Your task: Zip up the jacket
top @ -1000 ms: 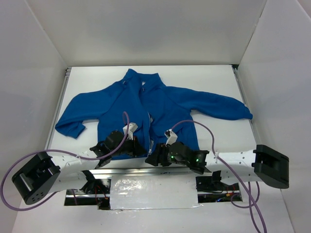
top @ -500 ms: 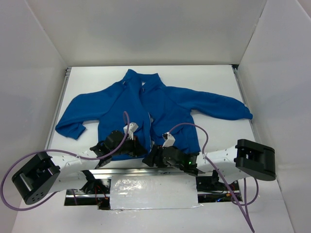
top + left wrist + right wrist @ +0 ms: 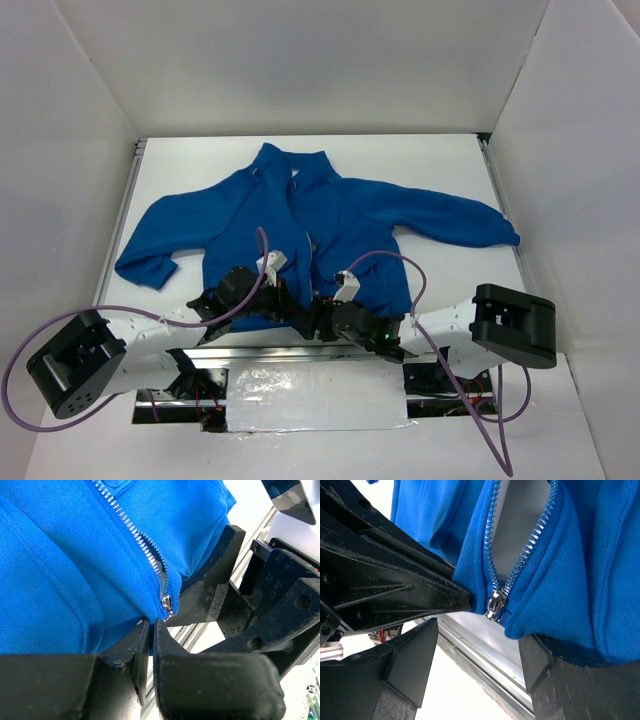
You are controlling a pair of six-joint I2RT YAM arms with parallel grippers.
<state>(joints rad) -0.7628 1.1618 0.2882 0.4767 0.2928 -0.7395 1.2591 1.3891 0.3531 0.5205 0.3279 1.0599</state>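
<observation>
Bottom centre of top view: both grippers meet at near hem of jacket point(image 3: 340, 220). Left gripper point(image 3: 150, 632) pinched nearly closed on hem fold just left of zipper slider point(image 3: 166, 604), likely anchoring it. Right gripper point(image 3: 479, 640) spread wide, holding nothing; slider sits just above gap between its fingers, so right arm better placed for pull. Zipper teeth point(image 3: 535, 536) unjoined, long axis running from slider away toward collar point(image 3: 270, 158), upper centre. Jacket flat on table point(image 3: 440, 160), sleeves spread both sides.
</observation>
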